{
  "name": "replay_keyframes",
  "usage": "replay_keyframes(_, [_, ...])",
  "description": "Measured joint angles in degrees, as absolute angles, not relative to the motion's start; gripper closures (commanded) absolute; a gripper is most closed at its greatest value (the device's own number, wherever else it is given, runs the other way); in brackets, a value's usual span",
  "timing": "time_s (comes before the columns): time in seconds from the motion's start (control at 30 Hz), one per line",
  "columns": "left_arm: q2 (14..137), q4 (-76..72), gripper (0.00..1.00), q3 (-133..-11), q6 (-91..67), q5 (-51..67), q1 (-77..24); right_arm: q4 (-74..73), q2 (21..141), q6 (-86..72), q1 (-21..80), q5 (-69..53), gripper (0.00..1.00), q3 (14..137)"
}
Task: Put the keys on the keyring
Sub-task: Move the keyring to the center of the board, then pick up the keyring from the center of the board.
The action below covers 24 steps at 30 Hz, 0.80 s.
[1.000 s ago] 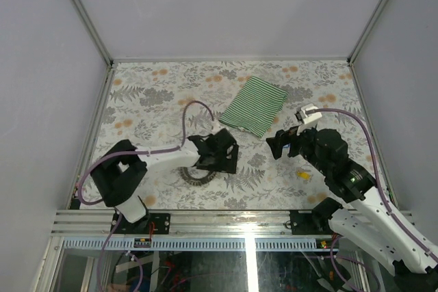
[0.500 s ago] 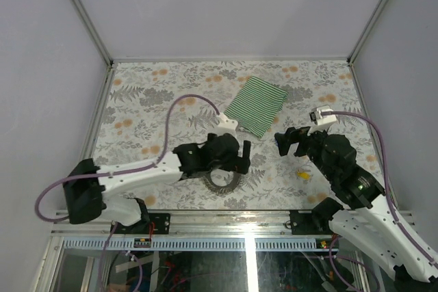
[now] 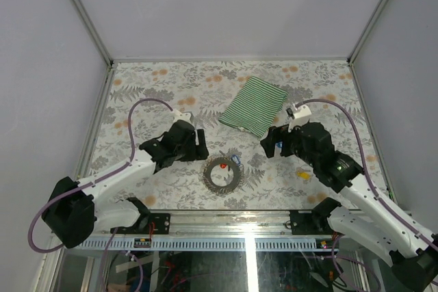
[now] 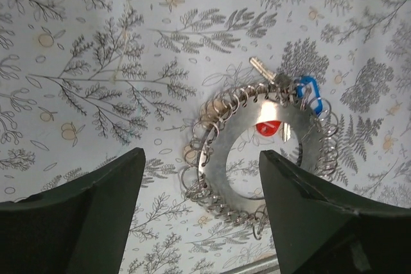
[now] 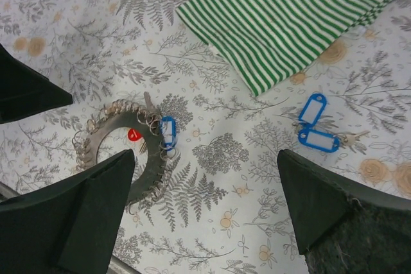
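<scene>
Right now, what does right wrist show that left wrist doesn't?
Only right wrist: more than a corner of the green-and-white striped cloth and two loose blue keys lying near it, apart from the keyring. Only left wrist: nothing extra, just a closer look. Both: the keyring, a red key inside its loop, a blue key at its rim.

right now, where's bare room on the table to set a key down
Barest: far left corner of the table, between the striped cloth and the left wall. Also the near strip between the keyring and the yellow tag. Crowded: the middle, around the left gripper, the right gripper and two blue tags.
</scene>
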State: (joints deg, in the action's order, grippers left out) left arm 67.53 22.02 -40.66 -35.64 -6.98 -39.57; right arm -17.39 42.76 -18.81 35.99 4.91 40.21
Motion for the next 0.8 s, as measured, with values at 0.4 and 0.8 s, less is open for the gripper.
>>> replay_keyframes(0.4, [68.4, 19.4, 0.34, -36.3, -34.4, 0.9, -38.5, -16.6, 55.1, -20.3, 36.0, -6.1, 0.47, 40.2])
replay_keyframes(0.8, [68.8, 15.8, 0.4, -34.6, -33.6, 3.7, -38.5, -11.8, 69.3, -25.1, 39.9, -11.2, 0.47, 38.6])
